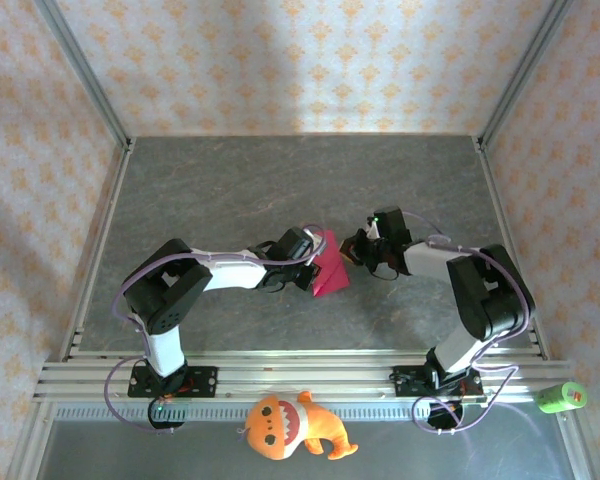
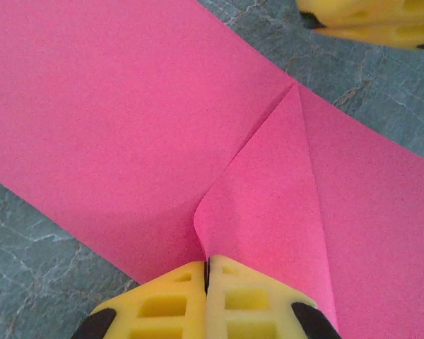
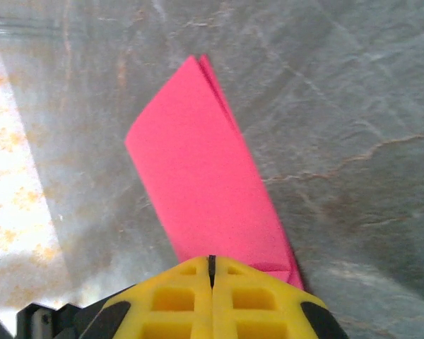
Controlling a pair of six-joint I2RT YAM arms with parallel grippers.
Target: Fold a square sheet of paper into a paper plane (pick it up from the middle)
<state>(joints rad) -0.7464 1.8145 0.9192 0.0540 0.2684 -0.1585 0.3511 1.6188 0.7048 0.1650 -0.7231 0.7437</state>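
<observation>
The square sheet of paper (image 1: 330,270) is magenta-pink and lies folded into a narrow strip on the grey table, between the two arms. My left gripper (image 1: 313,263) is at the strip's left side. In the left wrist view it (image 2: 207,272) is shut on a triangular corner flap of the sheet (image 2: 127,127), which curls up off the flat layer. My right gripper (image 1: 351,254) is shut at the strip's right side, and its yellow fingers (image 2: 367,18) show beyond the far edge. From the right wrist, the sheet (image 3: 198,176) runs under the shut tips (image 3: 212,263); a pinch cannot be made out.
An orange plush toy (image 1: 285,425) lies in front of the aluminium rail (image 1: 300,372). A green cylinder (image 1: 562,397) sits at the near right. Patterned walls with metal posts enclose the table (image 1: 280,180) on three sides.
</observation>
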